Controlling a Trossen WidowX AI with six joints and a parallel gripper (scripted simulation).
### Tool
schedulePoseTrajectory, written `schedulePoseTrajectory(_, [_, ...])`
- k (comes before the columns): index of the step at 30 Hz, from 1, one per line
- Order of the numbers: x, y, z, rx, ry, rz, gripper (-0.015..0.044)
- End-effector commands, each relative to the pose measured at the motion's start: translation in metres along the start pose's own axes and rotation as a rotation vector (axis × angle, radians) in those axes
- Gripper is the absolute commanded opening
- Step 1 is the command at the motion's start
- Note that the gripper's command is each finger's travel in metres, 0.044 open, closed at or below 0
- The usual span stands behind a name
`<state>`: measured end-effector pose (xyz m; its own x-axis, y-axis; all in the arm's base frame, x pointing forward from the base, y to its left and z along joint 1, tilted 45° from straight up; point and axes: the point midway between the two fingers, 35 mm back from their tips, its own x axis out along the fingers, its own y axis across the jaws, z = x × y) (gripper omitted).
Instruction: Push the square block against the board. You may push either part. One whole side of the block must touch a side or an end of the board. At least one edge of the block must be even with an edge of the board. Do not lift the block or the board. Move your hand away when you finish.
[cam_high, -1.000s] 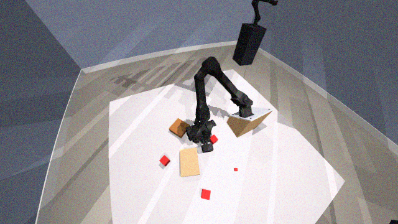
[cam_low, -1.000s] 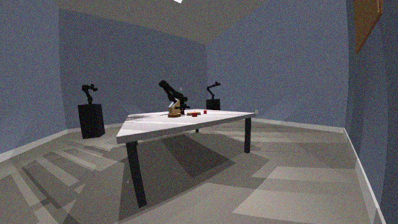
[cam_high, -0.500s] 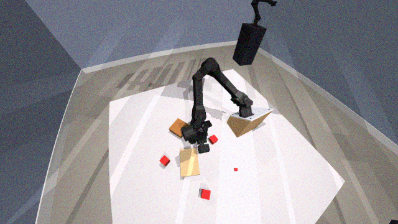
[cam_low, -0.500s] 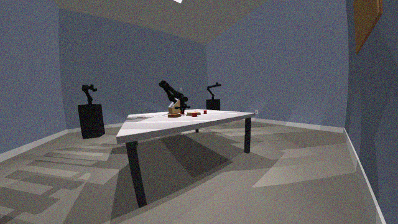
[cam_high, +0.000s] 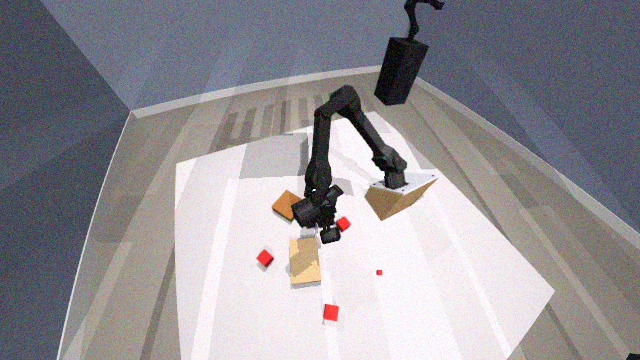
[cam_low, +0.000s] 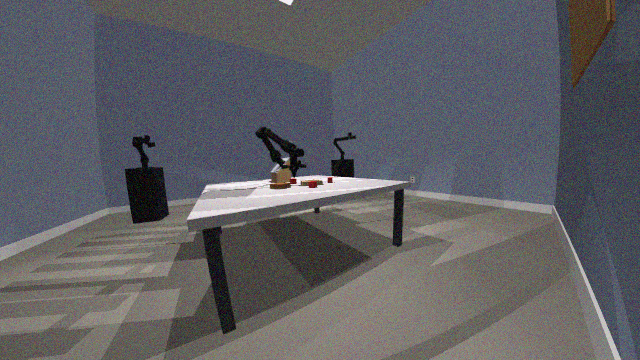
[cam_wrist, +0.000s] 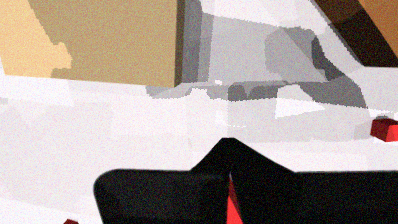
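The square block (cam_high: 285, 204) (cam_wrist: 385, 17) is orange-brown and lies flat on the white table, partly hidden behind my arm. The board (cam_high: 305, 262) (cam_wrist: 100, 40) is a light tan rectangle lying nearer the front. The two are apart, with bare table between them. My gripper (cam_high: 330, 234) (cam_wrist: 227, 144) is shut and holds nothing. It hangs low over the table just off the board's far right corner, to the right of the block. It touches neither part. In the exterior view the block (cam_low: 280, 185) and the board (cam_low: 307, 184) are small and far away.
Small red cubes lie scattered: one (cam_high: 343, 223) (cam_wrist: 384, 127) right beside my gripper, one (cam_high: 265, 258) left of the board, one (cam_high: 330, 312) near the front, and a tiny one (cam_high: 379, 272) to the right. My arm's wooden base block (cam_high: 390, 202) stands at the back right.
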<state>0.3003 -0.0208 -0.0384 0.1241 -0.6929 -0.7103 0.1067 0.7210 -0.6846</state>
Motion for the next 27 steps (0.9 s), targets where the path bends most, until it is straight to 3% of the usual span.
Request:
schedulePoseTrajectory(1, [-0.004, 0.016, 0.015, -0.108, -0.011, 0.009, 0.0000])
schedulePoseTrajectory(27, [-0.015, 0.129, 0.065, -0.902, -0.035, 0.031, 0.0000])
